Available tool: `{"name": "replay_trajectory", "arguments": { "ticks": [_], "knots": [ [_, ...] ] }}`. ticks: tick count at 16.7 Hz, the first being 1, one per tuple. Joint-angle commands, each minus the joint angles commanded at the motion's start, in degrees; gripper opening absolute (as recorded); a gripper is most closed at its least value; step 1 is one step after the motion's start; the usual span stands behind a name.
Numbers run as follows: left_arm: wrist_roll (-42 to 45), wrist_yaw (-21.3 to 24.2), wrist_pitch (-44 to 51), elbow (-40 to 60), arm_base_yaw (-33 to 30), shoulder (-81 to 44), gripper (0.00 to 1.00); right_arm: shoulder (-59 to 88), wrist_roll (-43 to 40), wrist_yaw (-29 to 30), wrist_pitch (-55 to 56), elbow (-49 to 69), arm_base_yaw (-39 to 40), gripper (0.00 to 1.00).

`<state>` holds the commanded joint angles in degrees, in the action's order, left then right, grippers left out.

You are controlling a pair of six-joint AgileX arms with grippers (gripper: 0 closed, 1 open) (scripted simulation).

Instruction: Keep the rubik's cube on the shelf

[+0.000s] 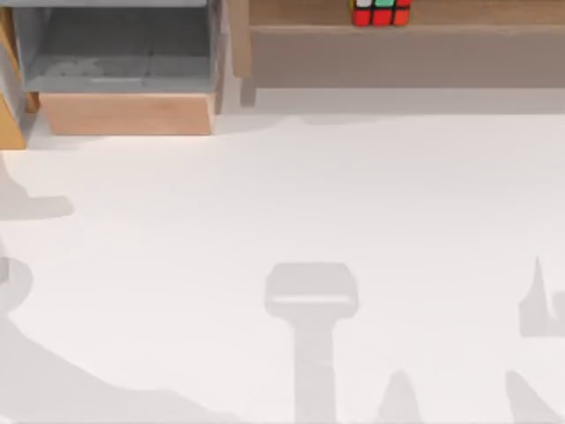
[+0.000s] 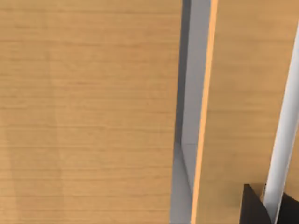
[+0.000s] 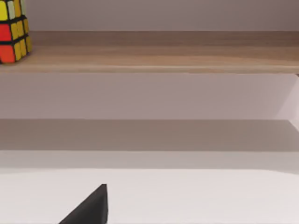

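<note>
Already the cube (image 1: 381, 12) is seen resting on the shelf (image 1: 459, 14) at the table's (image 1: 282, 265) far edge, right of the grey-lined box (image 1: 124, 62). From the right wrist view, the cube (image 3: 13, 30) is shown untouched; whether either gripper is open cannot be told.

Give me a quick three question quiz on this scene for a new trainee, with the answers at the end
1. True or false: the cube sits on the shelf.
2. In the top view, what stands left of the shelf? A) a grey-lined box B) a basket C) a plate
3. Fill in: the cube's side seen in the right wrist view shows red and ______ stickers.

Key
1. True; it rests on the ledge, no gripper touching it.
2. A, the box with a light-wood front.
3. Yellow.
</note>
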<state>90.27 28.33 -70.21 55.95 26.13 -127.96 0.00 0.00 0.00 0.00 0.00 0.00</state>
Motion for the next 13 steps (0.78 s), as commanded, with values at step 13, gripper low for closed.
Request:
{"name": "replay_trajectory", "arguments": {
  "ticks": [13],
  "knots": [
    [-0.3,-3.7,8.6,15.9,-3.6,-7.4,0.00,0.0,0.0,0.0,0.0,0.0,0.0,1.00]
  ]
}}
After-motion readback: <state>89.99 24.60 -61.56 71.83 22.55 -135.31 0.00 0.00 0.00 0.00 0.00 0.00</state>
